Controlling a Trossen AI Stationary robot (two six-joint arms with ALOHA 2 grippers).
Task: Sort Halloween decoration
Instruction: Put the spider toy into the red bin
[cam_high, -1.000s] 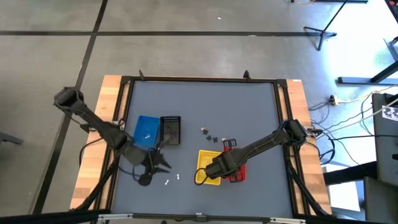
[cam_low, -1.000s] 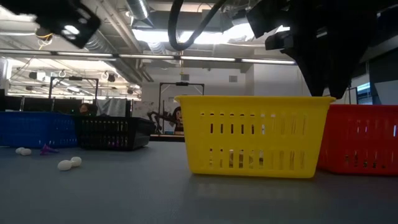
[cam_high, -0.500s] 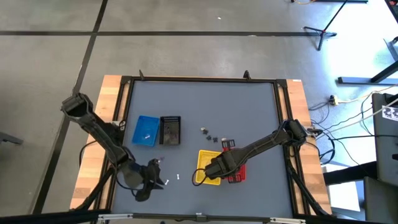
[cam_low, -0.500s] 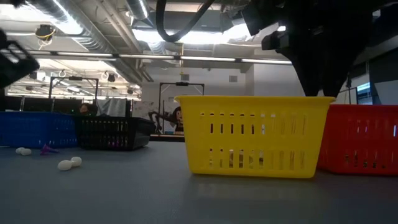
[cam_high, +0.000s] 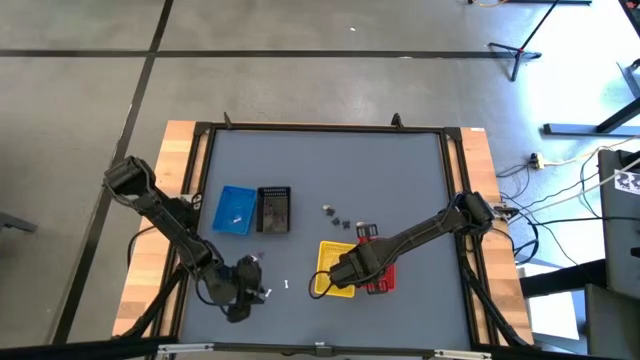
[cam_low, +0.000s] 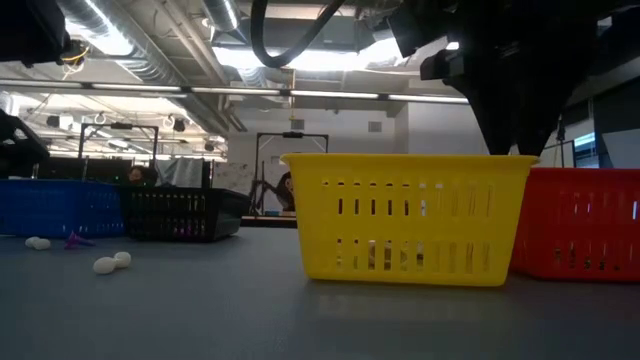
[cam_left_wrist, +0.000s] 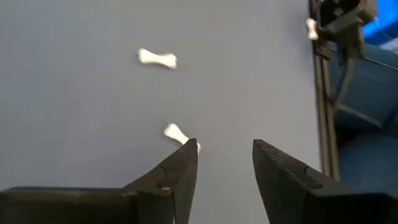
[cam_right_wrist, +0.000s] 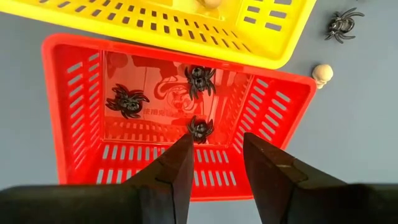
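Note:
Two small white bones of the Halloween decoration lie on the grey table near its front: one (cam_left_wrist: 157, 58) in the open, the other (cam_left_wrist: 175, 132) right at one fingertip of my left gripper (cam_left_wrist: 225, 152), which is open and tipped down low over the table (cam_high: 258, 291). My right gripper (cam_right_wrist: 217, 146) hangs open above the red basket (cam_right_wrist: 74, 112), which holds three black spiders (cam_right_wrist: 127, 101). Beside it stands the yellow basket (cam_high: 331, 268). A black spider (cam_right_wrist: 341, 25) and a tan skull (cam_right_wrist: 323, 73) lie on the table past the baskets. My left gripper has one fingertip (cam_left_wrist: 186, 149) right at the near end of a white bone (cam_left_wrist: 180, 135), which lies flat on the table outside the gap between the fingers. The fingertip hides that end, so I cannot tell whether it touches.
The blue basket (cam_high: 237, 210) and the black basket (cam_high: 274, 210) stand side by side at the table's left middle. A few dark trinkets (cam_high: 340, 218) lie mid-table. In the low view white pieces (cam_low: 105, 265) and a purple one (cam_low: 75, 240) lie on the table.
My left gripper has gone from beside the blue and black baskets toward the table's near edge and down, rolling as it went, and now stands low by the white bones. My right gripper has kept still above the red basket.

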